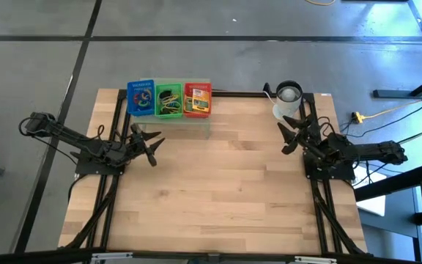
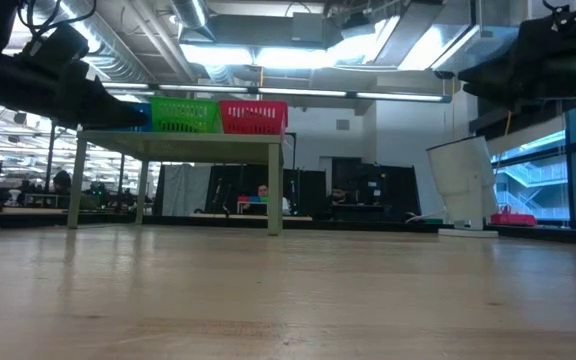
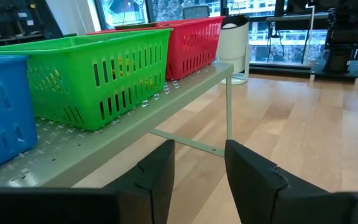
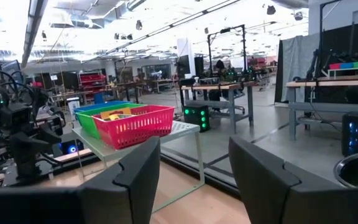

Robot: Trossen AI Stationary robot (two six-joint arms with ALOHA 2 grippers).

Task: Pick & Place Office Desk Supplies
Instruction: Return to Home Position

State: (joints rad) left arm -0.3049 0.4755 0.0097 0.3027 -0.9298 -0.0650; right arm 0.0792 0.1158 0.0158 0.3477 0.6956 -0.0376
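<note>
Wrap-up stage: bins shelved, both arms near rest, nothing held.

Counted three bins, blue bin [image 3: 2, 106], green bin [image 3: 104, 74] and red bin [image 3: 191, 43], side by side on one mesh stand [image 3: 135, 127] at the table's [image 1: 218, 191] far edge. The supplies [image 1: 171, 101] lay inside them, too small to count. One white lamp [image 1: 287, 103] stood near the right gripper [image 1: 286, 137]. That and the left gripper [image 1: 154, 149] hung empty, jaws spread. Judged: homing only; next move calls for folding both arms clear.
</note>
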